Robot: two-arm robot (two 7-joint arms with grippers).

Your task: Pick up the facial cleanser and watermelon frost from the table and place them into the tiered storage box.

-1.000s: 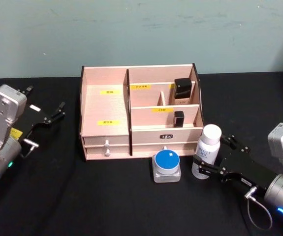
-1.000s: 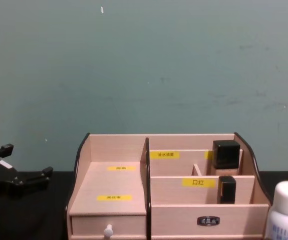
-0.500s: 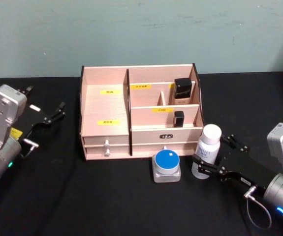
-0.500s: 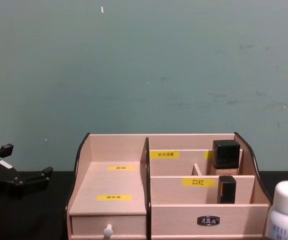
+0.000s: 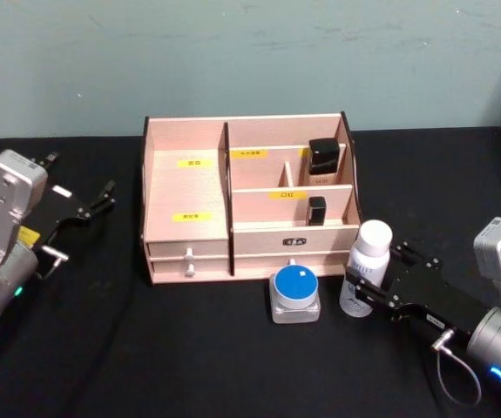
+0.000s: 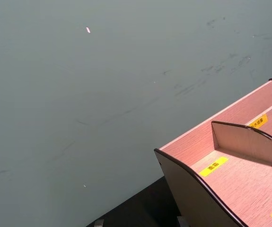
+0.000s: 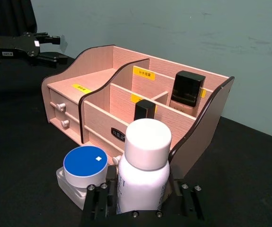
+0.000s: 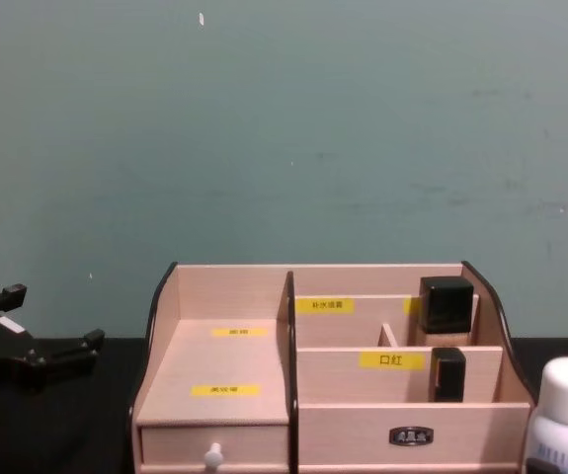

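White facial cleanser [image 7: 144, 163] stands upright inside the right pincer [image 7: 143, 195]; pinched or merely flanked, I cannot tell

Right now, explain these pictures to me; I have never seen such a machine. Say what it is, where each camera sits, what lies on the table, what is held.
It is a robot with two arms, each ending in a gripper. One camera sits on its head and looks down, one on its chest looks across the table, one rides on each wrist. On the black table stands a wooden box with two dark items in its right compartments. Before it stand a blue-lidded jar and a white bottle. The right gripper is around the bottle, which stands on the table; whether it grips yet I cannot tell. The left gripper is open, left of the box, holding nothing.
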